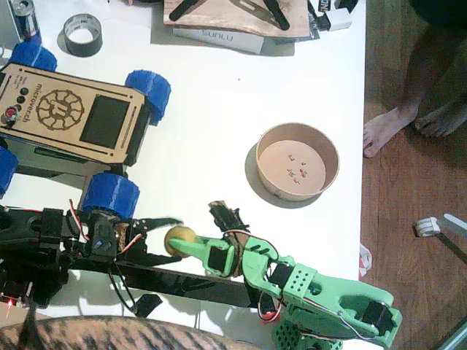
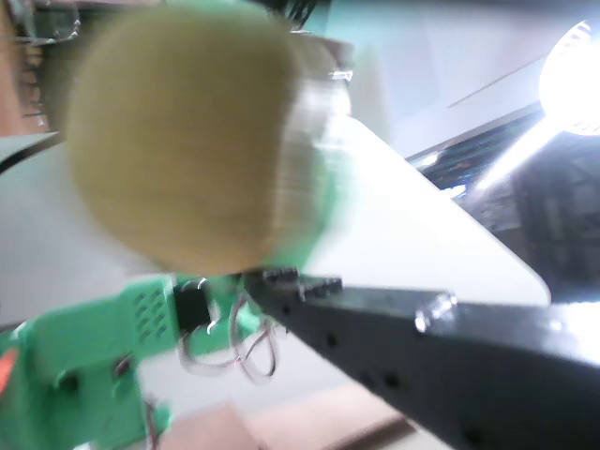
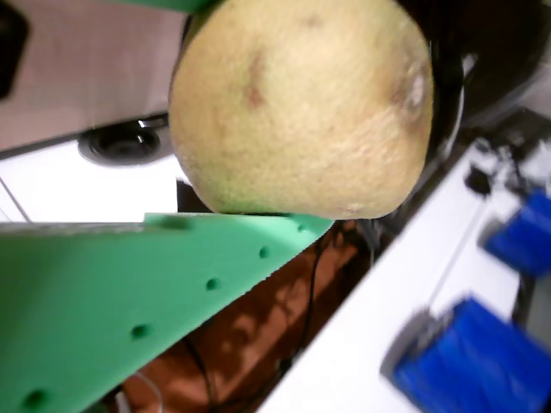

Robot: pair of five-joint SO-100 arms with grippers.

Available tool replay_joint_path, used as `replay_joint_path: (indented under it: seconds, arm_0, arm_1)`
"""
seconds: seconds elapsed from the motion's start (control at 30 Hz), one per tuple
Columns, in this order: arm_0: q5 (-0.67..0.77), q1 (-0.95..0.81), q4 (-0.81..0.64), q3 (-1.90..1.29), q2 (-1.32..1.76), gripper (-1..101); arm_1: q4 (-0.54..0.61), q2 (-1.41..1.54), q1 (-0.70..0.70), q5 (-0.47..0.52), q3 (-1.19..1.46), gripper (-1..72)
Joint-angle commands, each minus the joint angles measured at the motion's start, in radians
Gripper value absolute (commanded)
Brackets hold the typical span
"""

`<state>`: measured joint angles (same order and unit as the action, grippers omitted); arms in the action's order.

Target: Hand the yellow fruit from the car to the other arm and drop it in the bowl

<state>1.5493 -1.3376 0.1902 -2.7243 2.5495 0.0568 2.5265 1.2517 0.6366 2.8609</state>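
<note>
Fixed view, seen from above a white table point(image 1: 219, 109). One small, roundish dull-yellow fruit point(image 1: 179, 240) sits low in the frame, left of centre, between the tips of two arms. The bright green 3D-printed arm point(image 1: 321, 295), entering from the lower right, has its gripper point(image 1: 191, 246) closed on the fruit. The black arm point(image 1: 44, 240), entering from the lower left, points its gripper point(image 1: 162, 238) at the fruit with jaws spread above and below; whether they touch the fruit cannot be told.

One flat light-wood car point(image 1: 69, 113) with blue wheels, four of them visible, fills the upper left. One round shallow tan bowl point(image 1: 298, 161) with small crumbs inside stands right of centre, well apart from the fruit. One black tape roll point(image 1: 82, 34) lies at the upper left edge. A person's two bare feet point(image 1: 412, 120) rest on the wooden floor at the upper right.

In a wrist view the fruit point(image 2: 183, 141) appears blurred above a black finger point(image 2: 441, 361); in another it point(image 3: 301, 107) rests against a green perforated finger point(image 3: 129, 292).
</note>
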Motion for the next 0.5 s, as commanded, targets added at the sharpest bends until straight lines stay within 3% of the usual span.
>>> replay_joint_path:
  seconds: [0.0, 0.33, 0.47]
  arm_0:
    - [0.009, -0.009, 0.005, 0.018, 0.005, 41]
    - [0.009, -0.008, 0.04, 0.018, 0.008, 39]
    - [0.009, -0.008, 0.051, 0.018, 0.014, 39]
  arm_1:
    - [-0.006, 0.029, -0.017, -0.009, -0.015, 0.0]
    - [-0.035, 0.048, -0.029, -0.018, -0.012, 0.0]
    - [-0.017, 0.012, -0.172, -0.107, -0.091, 0.0]
